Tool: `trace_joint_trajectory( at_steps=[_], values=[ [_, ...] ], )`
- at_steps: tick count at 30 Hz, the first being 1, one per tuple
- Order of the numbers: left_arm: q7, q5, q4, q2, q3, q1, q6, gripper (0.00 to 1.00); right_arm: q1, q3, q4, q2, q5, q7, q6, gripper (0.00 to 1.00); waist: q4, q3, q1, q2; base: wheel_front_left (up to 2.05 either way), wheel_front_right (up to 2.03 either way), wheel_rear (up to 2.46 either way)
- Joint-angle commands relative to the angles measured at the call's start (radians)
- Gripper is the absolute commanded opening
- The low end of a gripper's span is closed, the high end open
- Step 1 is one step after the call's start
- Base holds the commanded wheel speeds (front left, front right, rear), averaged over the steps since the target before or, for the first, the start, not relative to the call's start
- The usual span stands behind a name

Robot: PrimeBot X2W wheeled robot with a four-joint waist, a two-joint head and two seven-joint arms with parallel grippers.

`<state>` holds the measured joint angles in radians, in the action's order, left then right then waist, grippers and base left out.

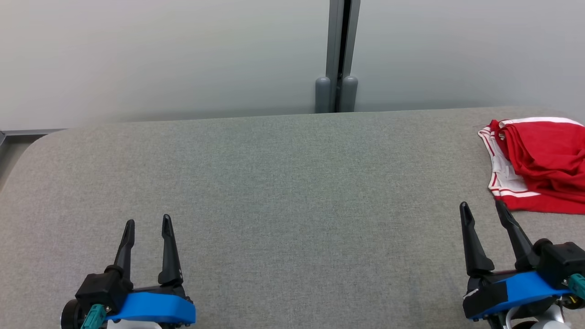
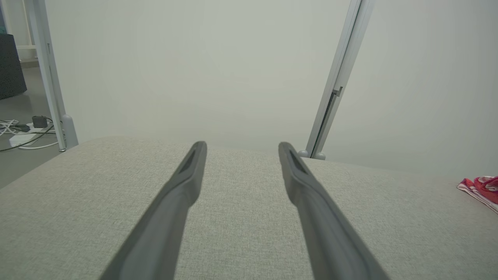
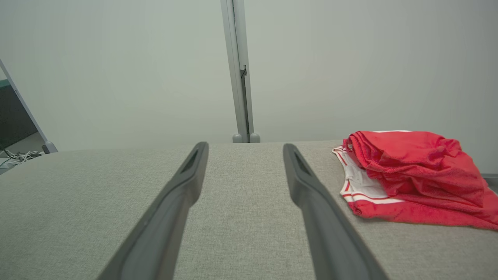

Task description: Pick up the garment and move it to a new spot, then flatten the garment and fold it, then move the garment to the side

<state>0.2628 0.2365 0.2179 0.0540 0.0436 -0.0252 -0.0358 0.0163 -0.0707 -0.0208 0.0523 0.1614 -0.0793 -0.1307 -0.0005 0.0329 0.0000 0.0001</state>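
Observation:
A red garment (image 1: pixel 541 162) with white and red striped trim lies bunched at the far right of the grey fabric table (image 1: pixel 283 183). The right wrist view has the garment (image 3: pixel 412 179) just right of my fingers, and its edge (image 2: pixel 480 188) pokes into the left wrist view's right side. My right gripper (image 1: pixel 482 208) stands open near the front right, a short way in front of and left of the garment, with nothing between its fingers. At the front left my left gripper (image 1: pixel 148 221) is open too, over bare fabric, far from the garment.
A pale partition wall with a grey post (image 1: pixel 338 55) runs along the table's far edge. Cables and a power strip (image 2: pixel 23 134) lie on the floor beyond the table's left end. The table's corners are rounded.

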Motion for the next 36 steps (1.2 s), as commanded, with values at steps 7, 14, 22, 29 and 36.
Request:
trace_joint_trajectory(
  at_steps=[7, 14, 22, 29, 36],
  values=[
    [0.002, 0.008, 0.005, 0.008, 0.005, -0.012, 0.010, 1.00, -0.008, -0.008, -0.006, -0.002, 0.006, 0.001, 0.000, 1.00, 0.004, -0.001, 0.0000, -0.0001, 0.00, 0.00, 0.00],
    [-0.013, 0.025, 0.033, 0.000, -0.003, 0.008, 0.007, 0.00, 0.002, -0.007, -0.042, -0.002, 0.027, 0.005, 0.000, 0.00, 0.006, -0.003, 0.0000, -0.0001, 0.00, 0.00, 0.00],
    [-0.056, 0.174, 0.034, -0.001, -0.022, -0.005, -0.004, 0.00, 0.013, -0.012, -0.062, -0.002, 0.185, 0.028, 0.000, 0.00, 0.006, -0.005, 0.0000, -0.0001, 0.00, 0.00, 0.00],
    [-0.086, 0.294, 0.030, -0.001, -0.034, -0.012, -0.014, 0.00, 0.020, -0.014, -0.075, -0.002, 0.312, 0.043, 0.000, 0.00, 0.005, -0.006, 0.0000, -0.0001, 0.00, 0.00, 0.00],
    [-0.115, 0.405, 0.028, -0.001, -0.046, -0.021, -0.022, 0.00, 0.028, -0.017, -0.090, -0.002, 0.428, 0.058, 0.000, 0.00, 0.005, -0.008, 0.0000, -0.0001, 0.00, 0.00, 0.00]
  ],
)
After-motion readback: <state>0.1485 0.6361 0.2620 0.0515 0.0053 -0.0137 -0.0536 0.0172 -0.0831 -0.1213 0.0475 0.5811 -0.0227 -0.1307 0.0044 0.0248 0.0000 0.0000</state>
